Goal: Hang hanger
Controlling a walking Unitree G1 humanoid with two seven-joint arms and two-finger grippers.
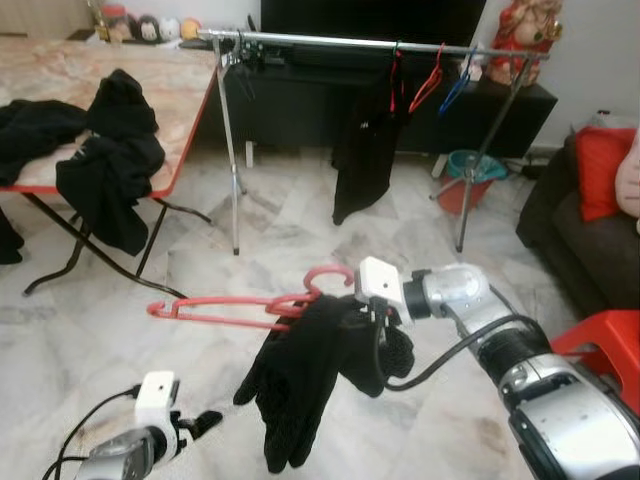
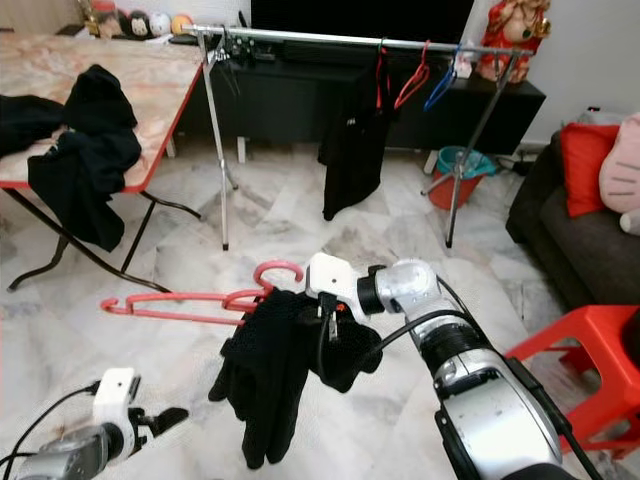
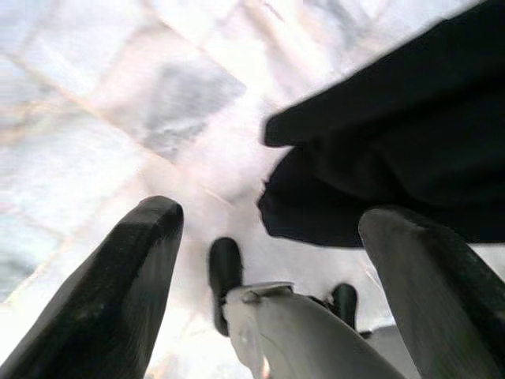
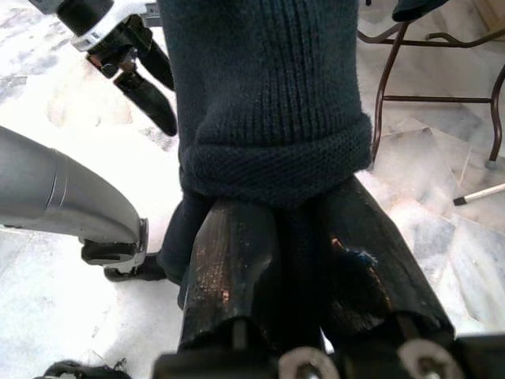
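The dark ribbed knit garment [image 4: 268, 95] is soft, matt cloth with a coarser rolled hem. The thin red plastic hanger [image 1: 235, 305] carrying it looks smooth and faintly shiny. The pale veined marble floor [image 1: 300, 230] is polished and glossy. The silver metal clothes rail [image 1: 330, 41] gleams, and the right gripper [image 4: 304, 260] has scuffed, dull black fingers.

Black clothes [image 1: 108, 160] are heaped on a red-edged folding table with a marbled top [image 1: 170, 75]. A teal and red plastic bucket [image 1: 472, 178] is seen on the pale marble tile floor [image 1: 280, 225]. A red cushion [image 1: 603, 168] rests on a dark sofa [image 1: 570, 235], near a red plastic stool [image 1: 607, 345].
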